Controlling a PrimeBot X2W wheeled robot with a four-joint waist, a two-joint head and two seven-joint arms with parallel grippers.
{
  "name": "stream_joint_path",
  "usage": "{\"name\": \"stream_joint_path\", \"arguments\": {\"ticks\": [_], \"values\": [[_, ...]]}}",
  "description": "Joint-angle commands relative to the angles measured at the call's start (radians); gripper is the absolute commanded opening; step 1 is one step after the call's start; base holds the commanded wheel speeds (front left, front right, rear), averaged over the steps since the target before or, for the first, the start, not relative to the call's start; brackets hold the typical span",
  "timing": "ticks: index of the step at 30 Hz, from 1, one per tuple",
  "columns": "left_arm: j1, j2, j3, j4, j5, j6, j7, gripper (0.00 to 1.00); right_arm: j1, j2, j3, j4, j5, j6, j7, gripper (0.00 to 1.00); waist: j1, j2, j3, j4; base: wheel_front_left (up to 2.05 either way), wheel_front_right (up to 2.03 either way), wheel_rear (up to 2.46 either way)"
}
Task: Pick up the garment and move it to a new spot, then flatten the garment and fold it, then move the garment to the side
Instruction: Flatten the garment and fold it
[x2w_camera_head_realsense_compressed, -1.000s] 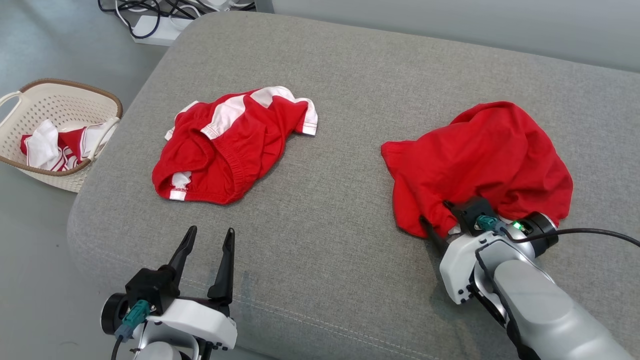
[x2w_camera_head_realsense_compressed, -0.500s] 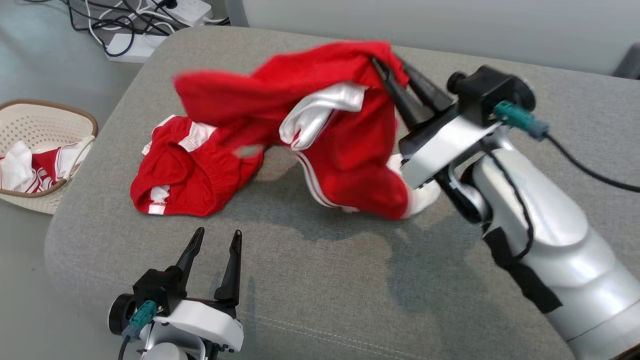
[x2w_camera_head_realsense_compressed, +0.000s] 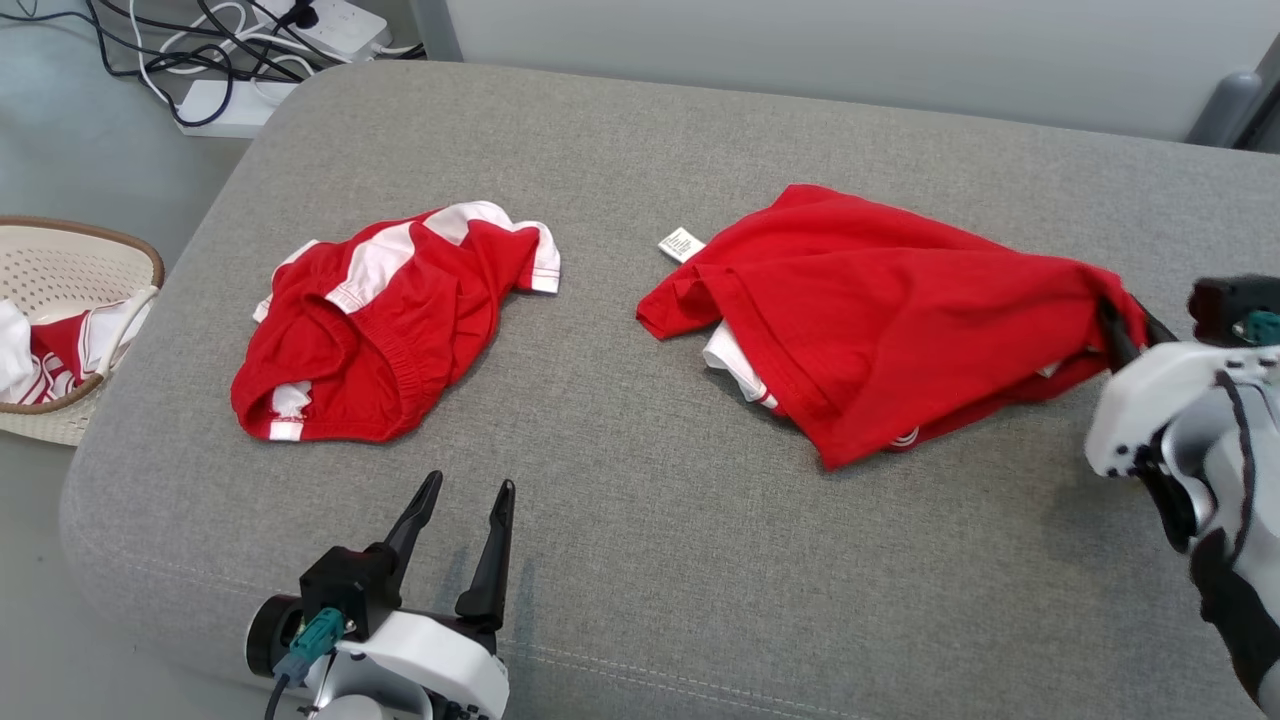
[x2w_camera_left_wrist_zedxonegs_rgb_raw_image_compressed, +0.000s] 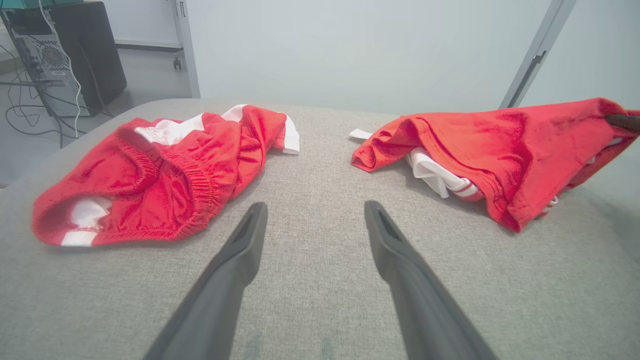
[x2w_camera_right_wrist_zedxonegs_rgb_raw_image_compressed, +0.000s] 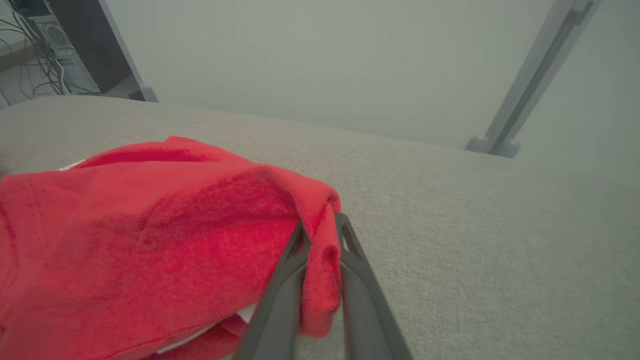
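Observation:
The garment is a red shirt with white trim and a small white label, lying stretched across the right half of the grey cushion. Its right end is pinched and slightly lifted by my right gripper, which is shut on the cloth. In the right wrist view a fold of the garment sits clamped between the two dark fingers of the right gripper. My left gripper hovers open near the cushion's front edge, holding nothing. In the left wrist view the left gripper points between the two red pieces, with the garment at the right.
A pair of red shorts with white stripes lies crumpled on the cushion's left half. A cream laundry basket with red and white clothes stands on the floor at the left. Cables and a power strip lie on the floor behind.
My right gripper closed on the garment at the right, swung it up and left over the cushion, then drew it back right and laid it out longer. The head camera shifted. The left gripper stayed open.

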Motion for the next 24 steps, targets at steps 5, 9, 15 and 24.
{"name": "stream_joint_path", "arguments": {"ticks": [5, 9, 15, 24], "values": [[-0.044, 0.009, 0.035, -0.008, -0.007, -0.006, -0.005, 1.00, -0.011, -0.006, -0.047, 0.088, -0.057, 0.004, -0.051, 1.00, 0.0000, 0.0000, 0.001, -0.016, 0.00, 0.00, 0.00], [-0.043, 0.009, 0.036, -0.007, -0.006, -0.007, -0.005, 1.00, -0.021, 0.023, -0.040, 0.053, -0.087, 0.004, -0.063, 1.00, 0.0000, 0.0000, -0.005, -0.032, 0.00, 0.00, 0.00], [-0.056, 0.009, 0.018, -0.020, -0.009, -0.011, -0.005, 1.00, 0.010, 0.096, 0.055, -0.133, -0.129, 0.004, -0.066, 1.00, 0.0000, 0.0000, -0.009, -0.055, 0.00, 0.00, 0.00], [-0.079, 0.009, -0.018, -0.035, -0.012, -0.017, -0.005, 1.00, 0.086, 0.130, 0.243, -0.245, -0.100, 0.004, -0.067, 1.00, 0.0000, 0.0000, -0.006, -0.073, 0.00, 0.00, 0.00]]}}
